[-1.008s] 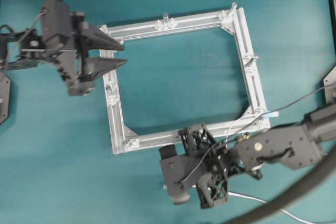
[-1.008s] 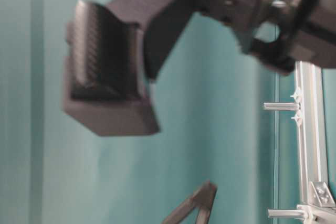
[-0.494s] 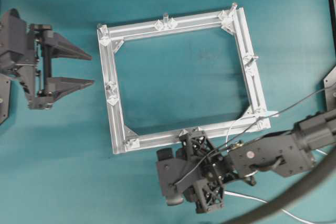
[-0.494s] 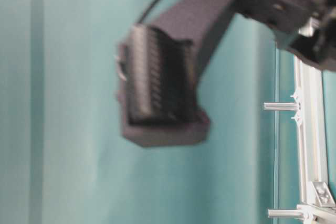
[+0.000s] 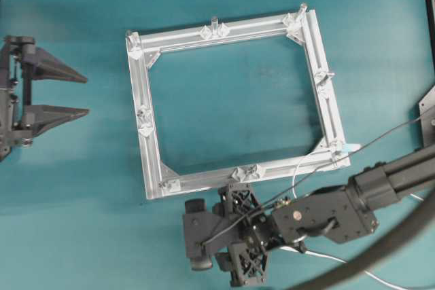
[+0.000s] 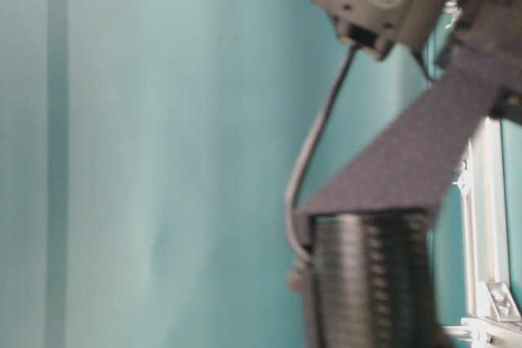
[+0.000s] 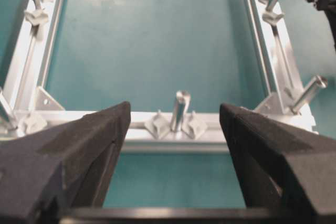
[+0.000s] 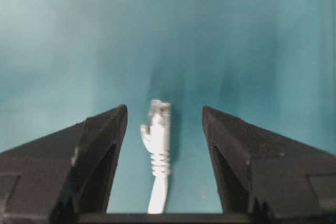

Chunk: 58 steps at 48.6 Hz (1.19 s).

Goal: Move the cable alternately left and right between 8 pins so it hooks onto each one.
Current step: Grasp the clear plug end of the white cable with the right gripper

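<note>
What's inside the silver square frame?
Inside the frame only bare teal table shows. The cable lies outside it, between the open right gripper's fingers, its far length showing beyond the arm.

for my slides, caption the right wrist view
Open right gripper straddling the cable plug on the teal table.

A thick dark hose [image 5: 387,249] curves over the teal table [image 5: 231,93].
</note>
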Tool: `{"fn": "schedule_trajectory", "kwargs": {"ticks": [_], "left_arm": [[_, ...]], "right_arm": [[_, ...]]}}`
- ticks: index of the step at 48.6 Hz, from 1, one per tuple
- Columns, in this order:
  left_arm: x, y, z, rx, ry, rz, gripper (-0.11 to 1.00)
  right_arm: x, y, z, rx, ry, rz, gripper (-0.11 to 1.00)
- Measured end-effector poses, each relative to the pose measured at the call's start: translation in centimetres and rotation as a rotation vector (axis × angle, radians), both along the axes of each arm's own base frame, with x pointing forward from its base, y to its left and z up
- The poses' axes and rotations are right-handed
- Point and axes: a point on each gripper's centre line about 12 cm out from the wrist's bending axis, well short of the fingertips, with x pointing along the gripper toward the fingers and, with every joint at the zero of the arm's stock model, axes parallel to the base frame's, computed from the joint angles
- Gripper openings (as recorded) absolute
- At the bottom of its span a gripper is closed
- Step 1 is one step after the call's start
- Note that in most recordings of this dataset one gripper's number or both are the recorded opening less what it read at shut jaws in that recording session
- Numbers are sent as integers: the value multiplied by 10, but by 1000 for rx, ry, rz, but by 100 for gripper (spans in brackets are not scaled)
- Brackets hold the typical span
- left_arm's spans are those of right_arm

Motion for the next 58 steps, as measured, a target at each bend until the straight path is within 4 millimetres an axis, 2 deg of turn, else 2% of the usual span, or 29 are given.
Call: {"fn": "schedule_trajectory", "kwargs": {"ticks": [9, 16, 25, 41, 46, 51, 58], "left_arm": [[-17, -2, 2, 2, -25, -7, 76], [-25, -3, 2, 1, -39, -7, 76], [-28, -3, -3, -31, -33, 5, 76], [-29, -3, -6, -59, -26, 15, 76], [-30, -3, -8, -56, -23, 16, 76], [-31, -3, -10, -54, -23, 16, 76], [-32, -3, -11, -55, -20, 16, 76]], "right_arm": [[-7, 2, -6, -25, 61, 4, 53], [-10, 3, -8, -37, 82, 8, 40], [-9, 3, -11, -36, 78, 8, 17], [-13, 1, -15, -21, 52, 8, 17], [-21, -2, -11, -14, 62, -10, 17], [-41, -5, 0, 15, 88, -66, 17], [-64, -16, 33, 86, 92, -211, 17]]}}
